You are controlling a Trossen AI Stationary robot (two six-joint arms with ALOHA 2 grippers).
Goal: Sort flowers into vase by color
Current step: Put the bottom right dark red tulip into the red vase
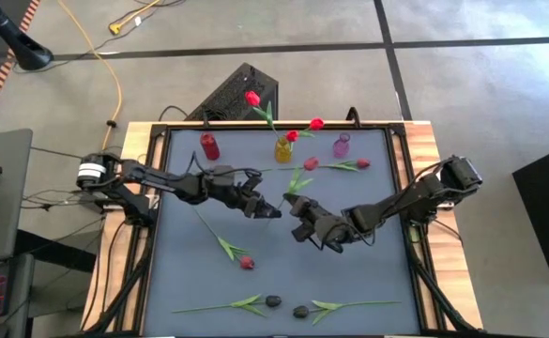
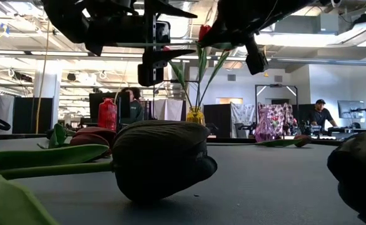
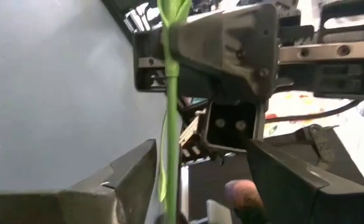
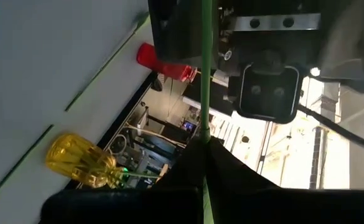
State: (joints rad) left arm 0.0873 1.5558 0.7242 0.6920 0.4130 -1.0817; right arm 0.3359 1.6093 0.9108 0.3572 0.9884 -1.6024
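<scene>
Between my two grippers, a tulip is held above the grey table by its thin green stem [image 1: 283, 197], its leaves [image 1: 299, 181] toward the far side. My right gripper [image 1: 297, 208] [image 4: 205, 140] is shut on that stem. My left gripper [image 1: 266, 208] [image 3: 200, 149] is open, and the stem [image 3: 169, 124] passes between its fingers without touching them. At the far edge stand a red vase [image 1: 209, 146], a yellow vase [image 1: 283, 148] with red tulips [image 1: 252, 98] and a purple vase [image 1: 342, 145]. A red tulip [image 1: 246, 263] and two dark ones [image 1: 272, 301] [image 1: 300, 311] lie on the table. My right gripper pinches the tulip's thin green stem [image 4: 205, 118] between its two fingers, which lie across it. The stem runs straight on from the fingertips toward my left gripper. The flower is lifted clear of the table.
Another red tulip [image 1: 362, 163] lies flat near the purple vase. A large dark tulip head [image 2: 161, 159] fills the near foreground of the low view. Bare grey table [image 1: 368, 272] spreads to the near right. People show in the room beyond the table.
</scene>
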